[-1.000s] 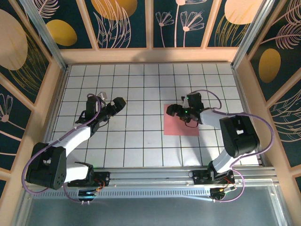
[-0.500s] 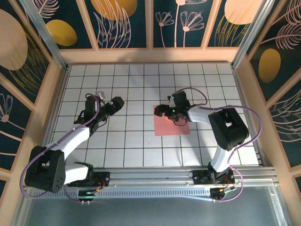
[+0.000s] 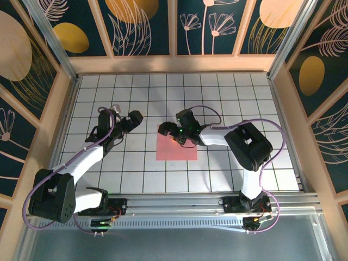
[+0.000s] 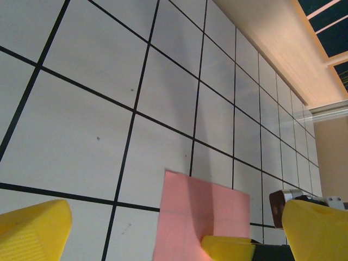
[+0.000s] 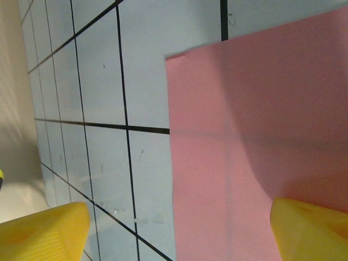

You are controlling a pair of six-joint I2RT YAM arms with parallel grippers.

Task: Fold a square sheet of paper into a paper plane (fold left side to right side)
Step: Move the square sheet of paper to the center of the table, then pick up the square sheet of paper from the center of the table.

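My right pincer (image 3: 166,130) is down, fingers apart, at the far left corner of the pink sheet (image 3: 179,149), sliding it leftward as it lies flat and unfolded mid-tabletop (image 3: 217,98). My left pincer (image 3: 136,117) hangs wide apart nearby. I judge the first fold not yet begun; next I must pinch the left edge and carry it rightward

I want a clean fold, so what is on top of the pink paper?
The right gripper sits open over the far edge of the square sheet of paper, and one yellow finger overlaps it. It touches the sheet. The rest of the sheet looks bare.
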